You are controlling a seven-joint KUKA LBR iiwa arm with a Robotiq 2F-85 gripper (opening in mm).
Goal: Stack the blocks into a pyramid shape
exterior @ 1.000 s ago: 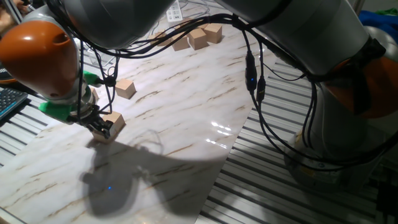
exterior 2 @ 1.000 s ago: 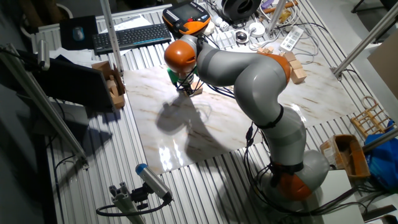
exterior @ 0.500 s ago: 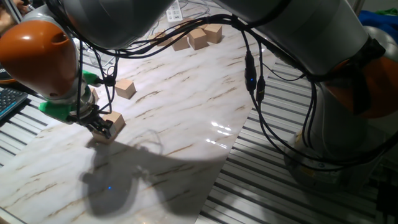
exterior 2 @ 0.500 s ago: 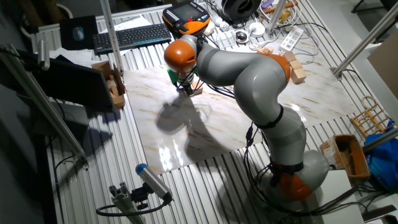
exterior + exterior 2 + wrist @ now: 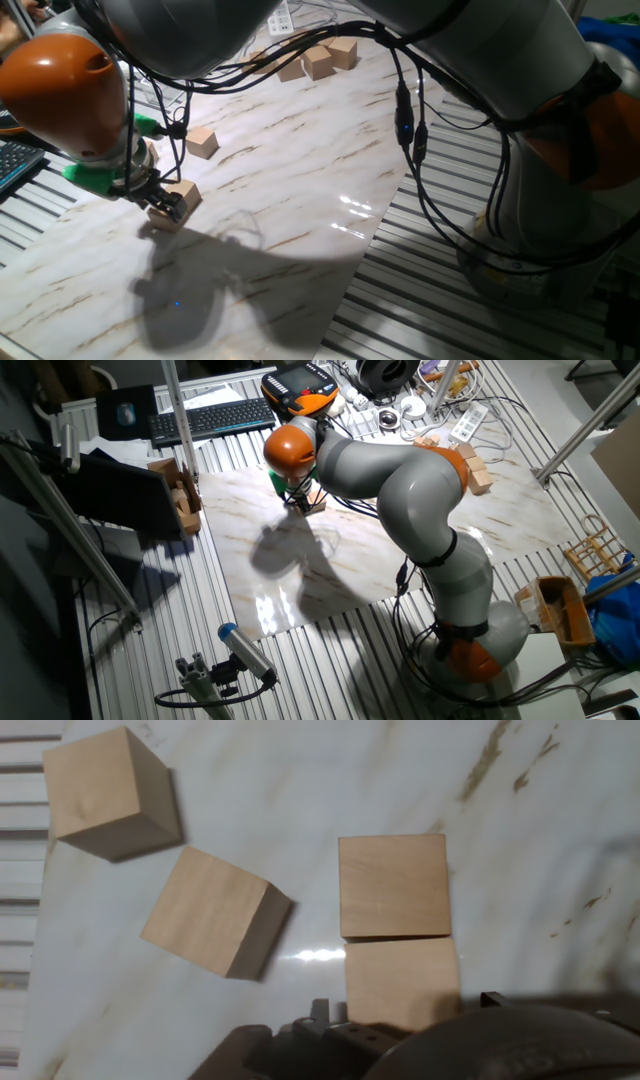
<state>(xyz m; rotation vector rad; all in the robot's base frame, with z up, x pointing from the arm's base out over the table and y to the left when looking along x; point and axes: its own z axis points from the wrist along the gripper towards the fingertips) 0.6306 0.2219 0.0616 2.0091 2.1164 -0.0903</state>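
My gripper (image 5: 165,203) is low over the left part of the marble board (image 5: 300,190), open around a tan block (image 5: 184,195) that rests on the board. In the hand view this block (image 5: 402,982) lies flush against a second block (image 5: 393,885). Two loose blocks lie to their left, one tilted (image 5: 215,912) and one by the board's edge (image 5: 105,790). One loose block (image 5: 201,141) shows behind the gripper in one fixed view. In the other fixed view the gripper (image 5: 303,503) sits under the orange wrist. No stacked heap shows.
More tan blocks (image 5: 318,62) lie at the board's far end. Black cables (image 5: 405,120) hang from the arm over the board. A keyboard (image 5: 210,418) and a teach pendant (image 5: 300,385) lie beyond the board. A wooden holder (image 5: 178,490) stands at its left edge.
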